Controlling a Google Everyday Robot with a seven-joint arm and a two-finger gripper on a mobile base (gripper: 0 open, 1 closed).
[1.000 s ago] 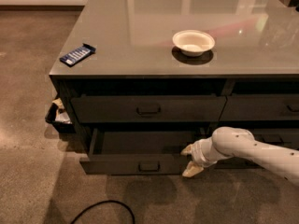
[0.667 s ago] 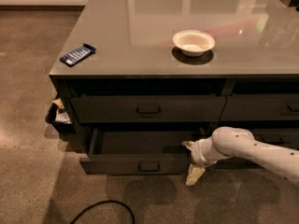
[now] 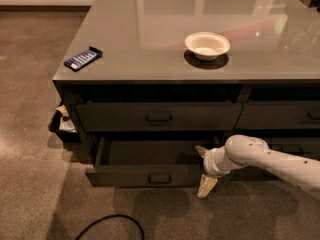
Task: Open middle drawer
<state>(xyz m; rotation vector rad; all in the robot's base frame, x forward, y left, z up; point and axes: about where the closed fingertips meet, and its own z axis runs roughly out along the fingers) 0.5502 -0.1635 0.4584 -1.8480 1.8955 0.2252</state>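
The middle drawer point(image 3: 120, 117) is a wide dark grey front with a small loop handle point(image 3: 159, 118) at its centre. It stands pulled out a little, below the top drawer. The drawer above it has its own handle point(image 3: 159, 178). My gripper point(image 3: 202, 168) is at the right end of the middle drawer's front, to the right of its handle. It is open, with one pale finger point(image 3: 200, 149) pointing up and the other point(image 3: 206, 186) pointing down towards the floor.
A white bowl point(image 3: 207, 45) and a blue packet point(image 3: 82, 58) lie on the grey countertop point(image 3: 150, 24). More drawers point(image 3: 280, 116) are on the right. A bin with rubbish point(image 3: 61, 125) stands at the counter's left side. A black cable point(image 3: 112, 224) lies on the floor in front.
The gripper's fingers have spread wider apart, the lower one dipping towards the floor. The arm has stayed in place and neither drawer has moved.
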